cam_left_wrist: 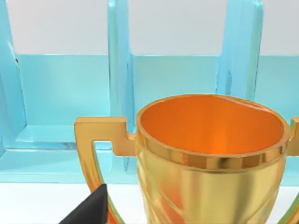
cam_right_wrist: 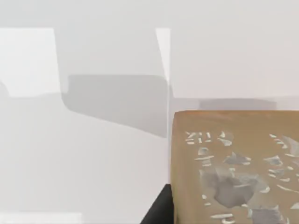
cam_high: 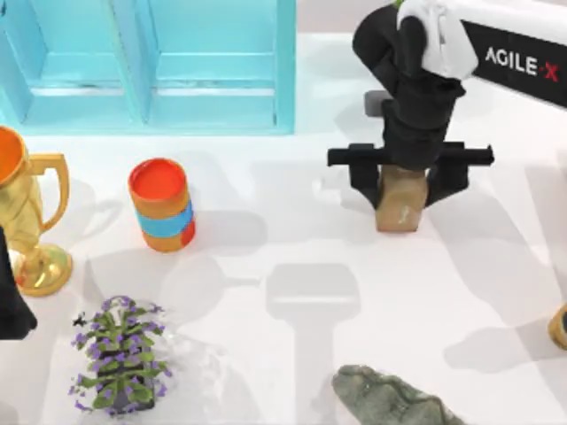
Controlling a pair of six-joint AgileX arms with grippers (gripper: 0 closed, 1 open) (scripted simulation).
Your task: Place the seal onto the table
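right gripper (cam_high: pixel 404 177): above the table's right half, forward and to the right of the shelf's right end; fingers closed on the seal's sides, pinching its upper part.
seal (cam_high: pixel 400 200): tan block hanging upright from my right gripper; white mark faces the top camera. In the right wrist view the seal (cam_right_wrist: pixel 233 168) sits close to the lens with a dark finger edge beside it.
contact: can't tell if the base is on the table (cam_high: pixel 292 248) yet. Its shadow sits tight by the block, so I judge it low or just touching.
step: lowering and releasing, by my read.
how: come straight down, keep the block vertical, open only once the base is seated flat, then lift straight up so the fingers don't drag it over.
clearance: cup (cam_high: pixel 161 204) and rock (cam_high: pixel 390 398) are well apart from the drop spot; shelf (cam_high: pixel 151 62) is behind.
left gripper (cam_high: pixel 11 301): parked at the left edge by the trophy (cam_high: pixel 27 221).
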